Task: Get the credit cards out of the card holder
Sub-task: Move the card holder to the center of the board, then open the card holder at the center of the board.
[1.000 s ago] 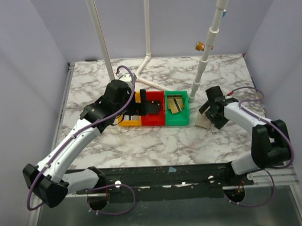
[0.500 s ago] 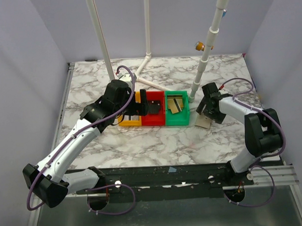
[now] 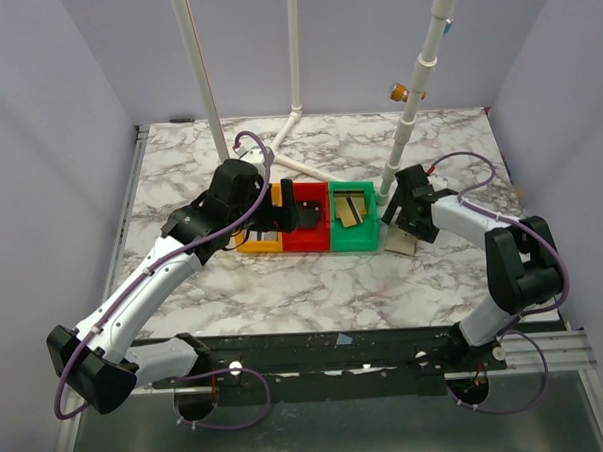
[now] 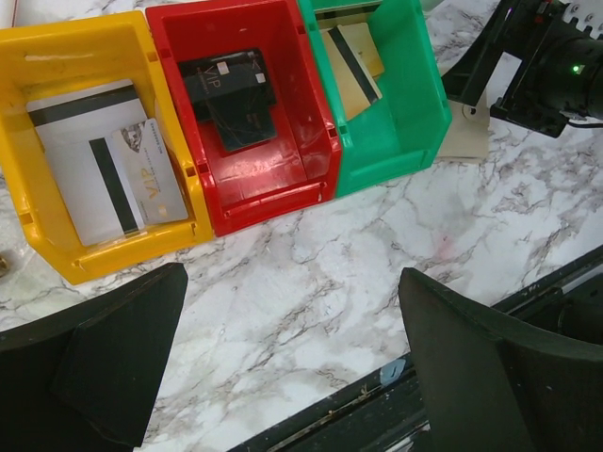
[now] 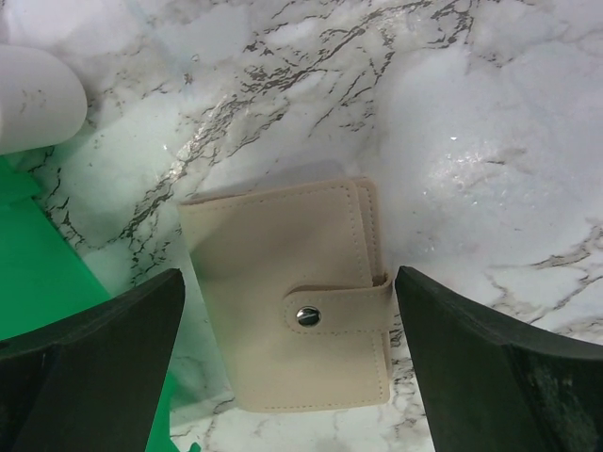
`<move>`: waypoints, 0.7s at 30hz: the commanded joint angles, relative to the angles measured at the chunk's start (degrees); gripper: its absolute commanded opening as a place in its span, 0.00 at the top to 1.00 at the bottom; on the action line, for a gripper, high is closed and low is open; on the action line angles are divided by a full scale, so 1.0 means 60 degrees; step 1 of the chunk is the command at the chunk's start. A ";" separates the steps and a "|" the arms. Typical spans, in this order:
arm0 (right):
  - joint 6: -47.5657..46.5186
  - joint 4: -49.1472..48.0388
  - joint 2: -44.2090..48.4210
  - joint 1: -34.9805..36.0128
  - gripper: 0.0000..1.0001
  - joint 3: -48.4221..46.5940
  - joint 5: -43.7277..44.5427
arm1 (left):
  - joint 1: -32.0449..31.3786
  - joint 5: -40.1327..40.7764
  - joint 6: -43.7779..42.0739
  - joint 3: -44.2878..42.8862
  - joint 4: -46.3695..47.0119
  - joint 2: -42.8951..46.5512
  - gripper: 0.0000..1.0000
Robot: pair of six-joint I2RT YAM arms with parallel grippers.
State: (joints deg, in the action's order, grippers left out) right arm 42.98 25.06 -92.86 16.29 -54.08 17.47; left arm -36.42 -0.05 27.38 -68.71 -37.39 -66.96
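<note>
The card holder (image 5: 292, 320) is a beige snap-shut wallet lying flat on the marble, just right of the green tray (image 5: 38, 282); it also shows in the top view (image 3: 402, 244). My right gripper (image 5: 290, 372) is open and hovers over it, one finger on each side, not touching; in the top view the right gripper (image 3: 408, 219) is above the holder. A gold-tan card (image 4: 353, 66) lies in the green tray (image 4: 415, 104). White striped cards (image 4: 104, 174) lie in the yellow tray (image 4: 85, 33). My left gripper (image 4: 292, 358) is open and empty.
A black flat item marked VIP (image 4: 231, 99) lies in the red tray (image 4: 311, 179). The three trays (image 3: 304, 246) stand side by side mid-table. A white pole foot (image 5: 33, 94) stands just behind the holder; more white poles (image 3: 297, 116) rise at the back.
My right gripper has swung left and inward until it is over the card holder. The left arm and the trays have not moved.
</note>
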 commanded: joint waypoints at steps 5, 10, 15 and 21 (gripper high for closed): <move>0.0065 0.0145 -0.0552 0.0029 0.04 0.0154 0.0269 | 0.0038 -0.0294 0.0241 0.0040 -0.0089 -0.0084 0.01; 0.0119 0.0062 -0.0576 0.0030 0.07 0.0390 0.0119 | 0.0044 -0.0378 0.0386 0.0055 -0.0055 -0.0159 0.02; 0.0297 -0.0002 -0.0277 0.0037 0.17 0.0720 0.0053 | 0.0043 -0.0414 0.0513 0.0117 0.0033 -0.0272 0.02; 0.0682 0.0139 0.0565 0.0036 0.35 0.1140 -0.0090 | 0.0036 -0.0598 0.0735 0.0196 0.0161 -0.0404 0.01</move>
State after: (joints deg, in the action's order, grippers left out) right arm 45.01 22.52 -91.59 16.16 -50.35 18.22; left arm -36.42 -1.39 30.30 -68.45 -37.36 -68.90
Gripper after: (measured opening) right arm 0.677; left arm 0.985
